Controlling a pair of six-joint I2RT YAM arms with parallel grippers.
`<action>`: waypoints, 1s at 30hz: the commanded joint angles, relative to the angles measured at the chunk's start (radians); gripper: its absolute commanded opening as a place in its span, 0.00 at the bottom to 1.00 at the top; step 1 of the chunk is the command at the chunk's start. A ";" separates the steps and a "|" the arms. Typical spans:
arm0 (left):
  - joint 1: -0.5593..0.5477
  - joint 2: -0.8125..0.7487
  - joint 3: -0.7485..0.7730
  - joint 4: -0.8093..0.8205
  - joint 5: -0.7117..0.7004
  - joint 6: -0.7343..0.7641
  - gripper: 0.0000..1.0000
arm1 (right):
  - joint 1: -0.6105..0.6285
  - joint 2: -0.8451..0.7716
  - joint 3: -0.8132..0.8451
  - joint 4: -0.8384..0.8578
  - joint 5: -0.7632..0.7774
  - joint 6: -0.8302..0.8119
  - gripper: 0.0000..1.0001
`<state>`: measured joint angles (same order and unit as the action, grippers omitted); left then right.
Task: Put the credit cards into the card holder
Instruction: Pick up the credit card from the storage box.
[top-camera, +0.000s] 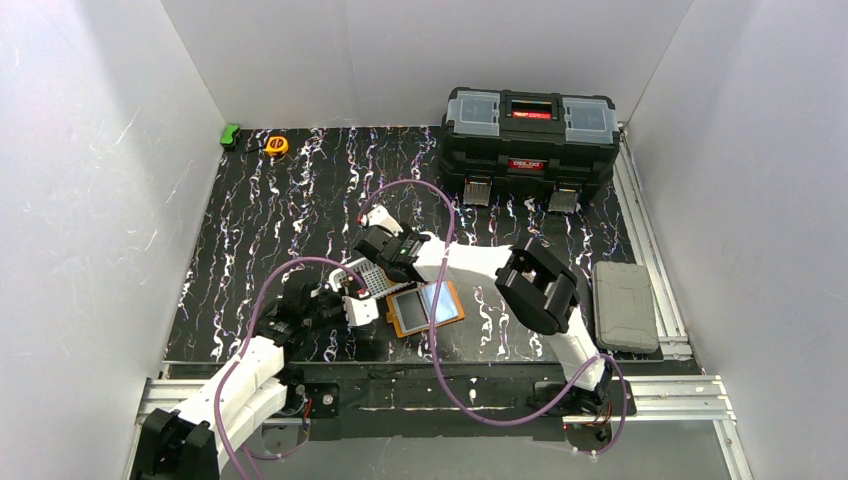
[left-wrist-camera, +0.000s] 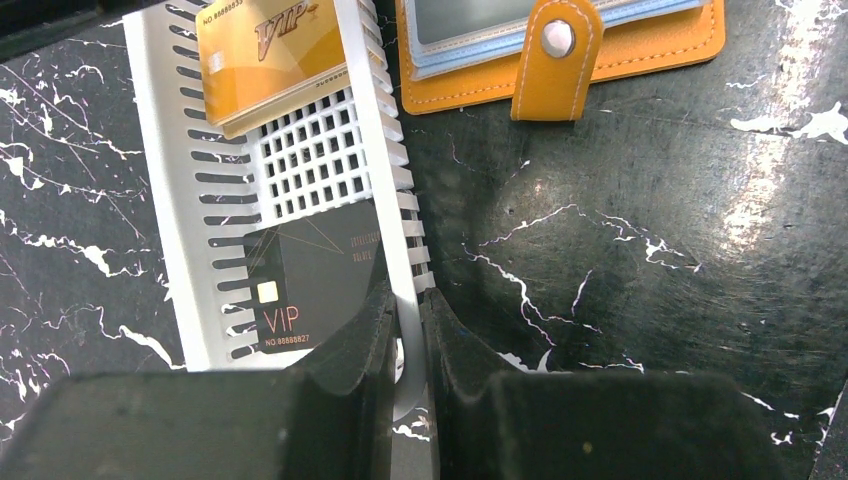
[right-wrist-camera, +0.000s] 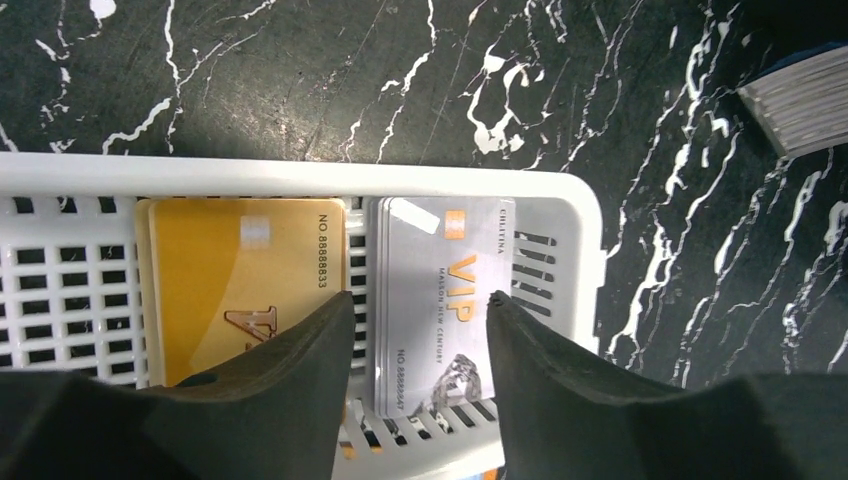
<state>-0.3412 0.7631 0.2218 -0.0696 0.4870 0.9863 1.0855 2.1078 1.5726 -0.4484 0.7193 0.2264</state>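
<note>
Over a silver card (right-wrist-camera: 440, 290) right pincer (right-wrist-camera: 420, 305) gapes; left pincer (left-wrist-camera: 408, 300) clamps the basket (left-wrist-camera: 375, 120) rim.

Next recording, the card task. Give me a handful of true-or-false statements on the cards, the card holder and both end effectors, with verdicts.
1. The left end effector is clamped on the rim of the white slotted basket. True.
2. The right end effector is shut on the silver card. False: its jaws stand apart above that card and hold nothing.
3. The card holder lies open on the table beside the basket. True.
4. The black card sits in a card holder pocket. False: it lies in the basket.
</note>
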 joint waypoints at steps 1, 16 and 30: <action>0.005 -0.019 0.007 0.005 0.037 -0.003 0.02 | -0.010 0.038 0.018 0.021 0.032 0.017 0.56; 0.005 -0.031 0.004 -0.015 0.047 -0.001 0.01 | -0.036 0.052 0.055 -0.069 0.131 0.154 0.37; 0.004 -0.053 -0.006 -0.028 0.049 -0.004 0.02 | -0.052 -0.054 0.017 0.011 0.160 0.078 0.43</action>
<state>-0.3416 0.7345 0.2203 -0.0914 0.5022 0.9863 1.0603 2.1216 1.5906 -0.4503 0.7963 0.3248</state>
